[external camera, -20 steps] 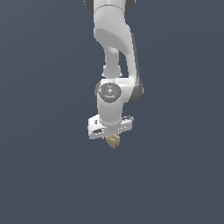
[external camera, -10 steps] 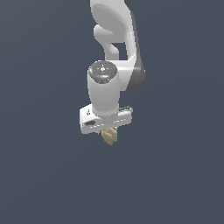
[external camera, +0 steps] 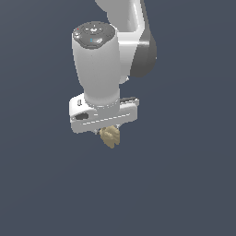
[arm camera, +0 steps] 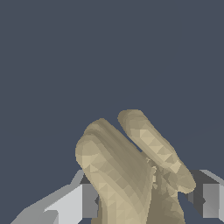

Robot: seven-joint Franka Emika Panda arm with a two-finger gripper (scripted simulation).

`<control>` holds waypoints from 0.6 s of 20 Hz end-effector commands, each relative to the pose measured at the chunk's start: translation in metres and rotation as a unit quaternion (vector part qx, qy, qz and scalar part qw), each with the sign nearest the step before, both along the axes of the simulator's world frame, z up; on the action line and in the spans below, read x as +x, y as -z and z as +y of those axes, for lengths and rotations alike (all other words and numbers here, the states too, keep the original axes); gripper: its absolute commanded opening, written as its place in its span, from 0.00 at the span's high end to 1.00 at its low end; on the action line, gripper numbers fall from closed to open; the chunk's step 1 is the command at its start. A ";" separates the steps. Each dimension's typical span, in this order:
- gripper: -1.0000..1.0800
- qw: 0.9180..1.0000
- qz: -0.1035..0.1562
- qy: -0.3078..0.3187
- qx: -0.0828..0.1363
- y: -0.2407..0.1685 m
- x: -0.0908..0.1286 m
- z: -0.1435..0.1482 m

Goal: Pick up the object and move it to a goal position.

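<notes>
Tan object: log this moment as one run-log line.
phase: carry | gripper: shut on tan object | object: hanging below gripper, clear of any surface | fingers: on both sides of it | goal: not visible

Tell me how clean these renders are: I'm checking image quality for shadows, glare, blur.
Exterior view: sharp, flat backdrop with no cast shadows, soft shading on the white arm, no harsh glare; the tan object small under the gripper. Wrist view: object in the lower middle of the frame, facets crisp, cropped at the edge.
</notes>
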State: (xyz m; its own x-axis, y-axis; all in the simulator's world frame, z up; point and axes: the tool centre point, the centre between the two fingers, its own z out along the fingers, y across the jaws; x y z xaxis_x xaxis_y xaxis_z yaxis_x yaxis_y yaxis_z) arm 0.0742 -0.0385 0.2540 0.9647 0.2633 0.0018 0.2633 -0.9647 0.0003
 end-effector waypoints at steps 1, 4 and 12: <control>1.00 1.000 0.001 0.000 0.000 -0.013 0.003 -0.002; 1.00 1.000 0.001 0.000 0.000 -0.023 0.006 -0.005; 1.00 1.000 0.001 0.000 0.000 -0.029 0.008 -0.006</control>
State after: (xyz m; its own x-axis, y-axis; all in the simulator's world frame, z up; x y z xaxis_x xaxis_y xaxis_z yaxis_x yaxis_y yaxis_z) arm 0.0821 -0.0446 0.2835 0.9646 0.2637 0.0007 0.2637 -0.9646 -0.0001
